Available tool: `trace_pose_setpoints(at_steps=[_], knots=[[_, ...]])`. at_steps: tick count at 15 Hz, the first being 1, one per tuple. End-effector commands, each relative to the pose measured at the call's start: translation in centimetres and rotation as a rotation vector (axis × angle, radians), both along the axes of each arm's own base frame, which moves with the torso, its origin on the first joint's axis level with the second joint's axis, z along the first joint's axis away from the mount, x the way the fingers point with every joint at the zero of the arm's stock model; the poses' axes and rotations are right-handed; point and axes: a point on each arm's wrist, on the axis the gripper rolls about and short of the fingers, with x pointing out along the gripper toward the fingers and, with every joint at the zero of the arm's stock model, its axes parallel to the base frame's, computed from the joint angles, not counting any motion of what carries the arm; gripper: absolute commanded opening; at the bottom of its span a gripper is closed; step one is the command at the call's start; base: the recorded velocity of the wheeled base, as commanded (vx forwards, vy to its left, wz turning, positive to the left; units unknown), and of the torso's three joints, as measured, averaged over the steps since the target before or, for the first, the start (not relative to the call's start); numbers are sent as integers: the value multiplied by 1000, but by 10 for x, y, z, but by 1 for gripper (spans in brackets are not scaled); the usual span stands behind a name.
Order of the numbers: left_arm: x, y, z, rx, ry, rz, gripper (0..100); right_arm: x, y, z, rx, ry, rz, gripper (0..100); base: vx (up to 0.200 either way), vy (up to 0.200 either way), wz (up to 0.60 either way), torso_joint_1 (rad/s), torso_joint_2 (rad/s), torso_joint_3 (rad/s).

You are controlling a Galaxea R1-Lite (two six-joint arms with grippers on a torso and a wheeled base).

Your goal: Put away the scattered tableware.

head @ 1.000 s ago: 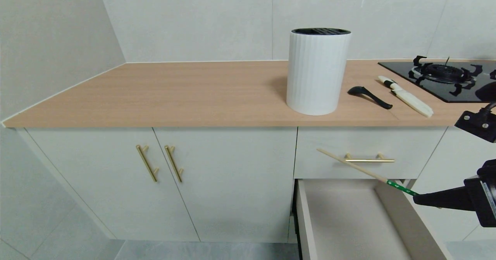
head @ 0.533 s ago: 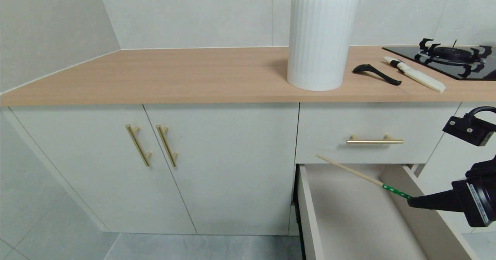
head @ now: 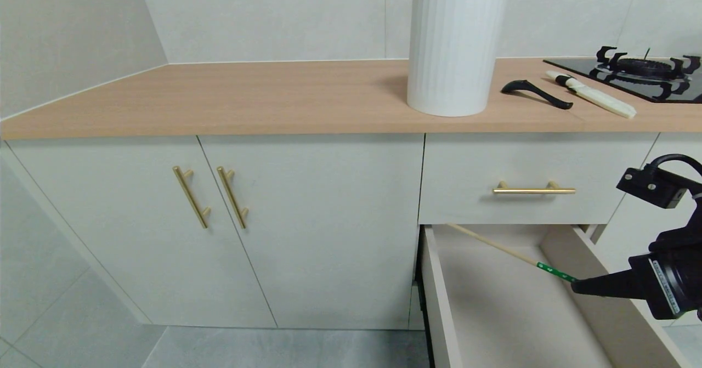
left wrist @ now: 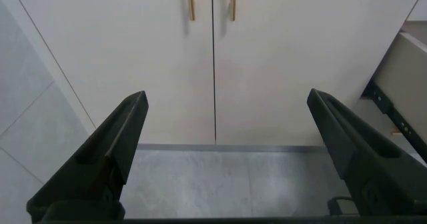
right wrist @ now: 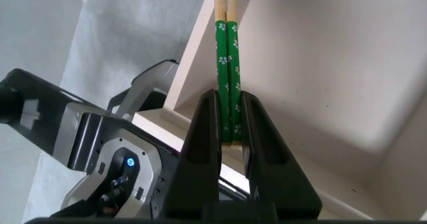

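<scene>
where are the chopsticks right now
In the head view the chopsticks are low on the right, held at their green end by the right end effector. They slant over the open drawer, just below the closed drawer's handle.

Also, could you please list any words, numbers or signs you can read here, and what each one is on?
No text is legible anywhere.
White label strip on the right gripper: too small to read.
Green ends of the wooden chopsticks: white paw-print marks only, no letters.
</scene>
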Motion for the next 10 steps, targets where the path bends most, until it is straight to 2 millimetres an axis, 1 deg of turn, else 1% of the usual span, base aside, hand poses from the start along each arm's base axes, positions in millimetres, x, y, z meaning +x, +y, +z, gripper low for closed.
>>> trace_pose_setpoints(at_steps=[1, 3, 4, 5, 7, 9, 10], knots=[[0, 0, 0, 0, 0, 0, 100, 5, 2, -5, -8, 20, 0, 0, 0, 0, 0, 0, 0, 0], [0, 0, 0, 0, 0, 0, 100, 17, 5, -15, -41, 58, -19, 0, 0, 0, 0, 0, 0, 0], [0, 0, 0, 0, 0, 0, 100, 19, 6, -17, -47, 62, -23, 0, 0, 0, 0, 0, 0, 0], [0, 0, 0, 0, 0, 0, 100, 38, 10, -36, -120, 114, -66, 0, 0, 0, 0, 0, 0, 0], [0, 0, 0, 0, 2, 0, 100, 64, 16, -65, -236, 181, -137, 0, 0, 0, 0, 0, 0, 0], [0, 0, 0, 0, 2, 0, 100, 80, 21, -86, -262, 229, -158, 0, 0, 0, 0, 0, 0, 0], [0, 0, 0, 0, 0, 0, 100, 90, 26, -100, -261, 252, -171, 0, 0, 0, 0, 0, 0, 0]])
